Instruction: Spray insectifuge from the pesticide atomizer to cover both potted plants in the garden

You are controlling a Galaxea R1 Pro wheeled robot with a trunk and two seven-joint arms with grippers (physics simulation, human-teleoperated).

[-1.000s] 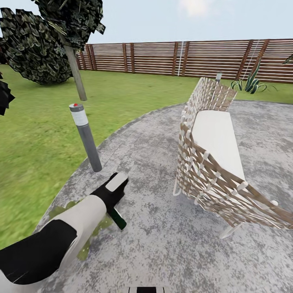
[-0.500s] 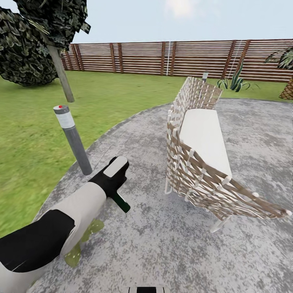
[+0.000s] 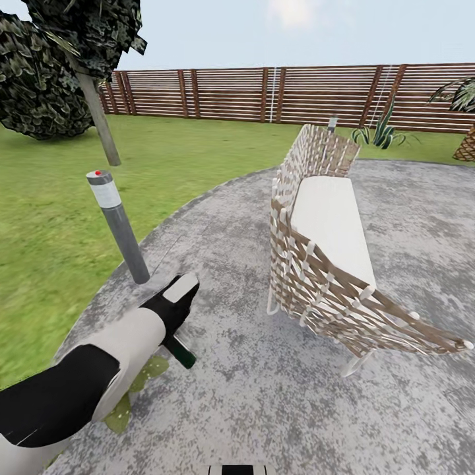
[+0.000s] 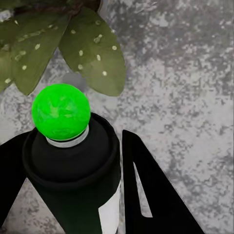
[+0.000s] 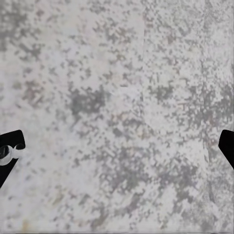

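My left gripper [image 3: 173, 310] is shut on the pesticide atomizer [image 3: 179, 353], a slim dark-green bottle whose lower end sticks out below the hand. In the left wrist view the atomizer [image 4: 73, 165] sits between the two black fingers [image 4: 146, 190], and its tip [image 4: 61, 111] is bright green. It points down at the speckled leaves of one potted plant [image 4: 73, 48], just beneath it. That potted plant [image 3: 135, 386] peeks out under my left forearm at the patio's edge. The other potted plant is out of view. My right gripper [image 5: 117, 146] is open over bare stone.
A tall grey post [image 3: 119, 224] with a red top stands just beyond my left hand at the patio's rim. A woven bench [image 3: 323, 244] with a white cushion stands to the right. Lawn [image 3: 59, 218], trees and a slat fence [image 3: 264, 92] lie behind.
The view first swung to the right, then held still. My left gripper, with the atomizer in it, then dropped lower and drew back toward me, nearer to the plant's leaves.
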